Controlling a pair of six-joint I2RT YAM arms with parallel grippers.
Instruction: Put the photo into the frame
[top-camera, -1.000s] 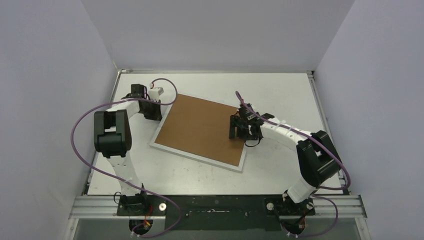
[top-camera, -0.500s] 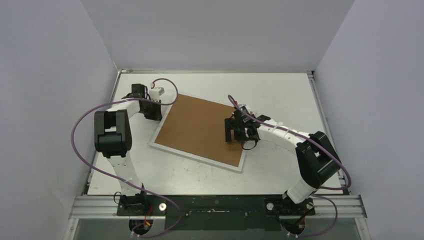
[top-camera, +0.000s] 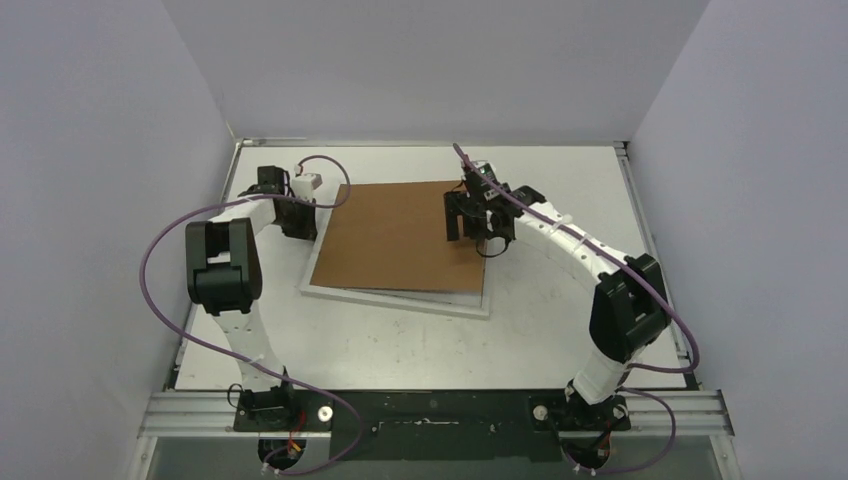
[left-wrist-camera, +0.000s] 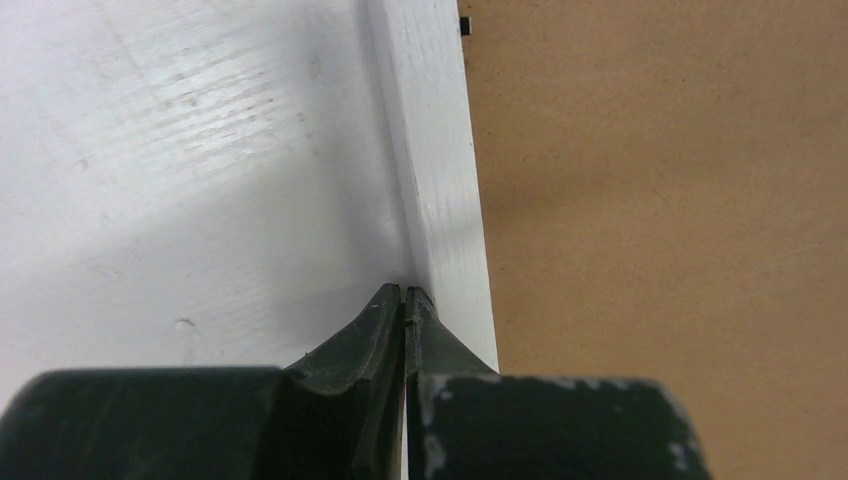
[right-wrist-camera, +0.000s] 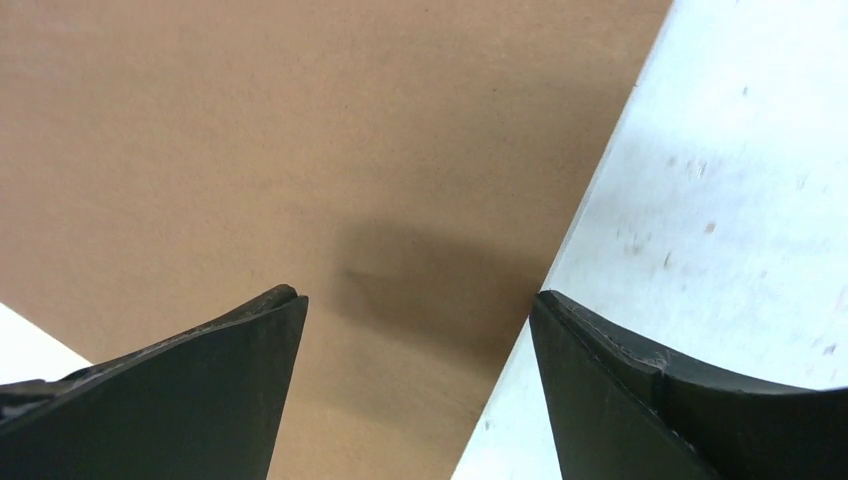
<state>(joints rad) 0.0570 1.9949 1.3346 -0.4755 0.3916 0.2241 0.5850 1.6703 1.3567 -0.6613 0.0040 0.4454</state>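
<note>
Left jaws shut, tips butted against the frame (left-wrist-camera: 440, 180) left edge, likely bracing it. Right jaws wide open, empty, straddling the skewed backing board (top-camera: 400, 245) right edge.

I saw the backing board (left-wrist-camera: 660, 200) as plain brown cardboard, matt and finely fibrous, with no shine. The frame (left-wrist-camera: 440, 180) looked white-painted, with faint brush grain and a soft sheen. The table (left-wrist-camera: 200, 150) was white too, smooth but scuffed and speckled, slightly glossy under the light. The left gripper (left-wrist-camera: 404, 292) had matt black fingers (left-wrist-camera: 350, 355) with pale flecks near their base; the right gripper (right-wrist-camera: 415, 295) showed the same dull black, lightly scratched.
</note>
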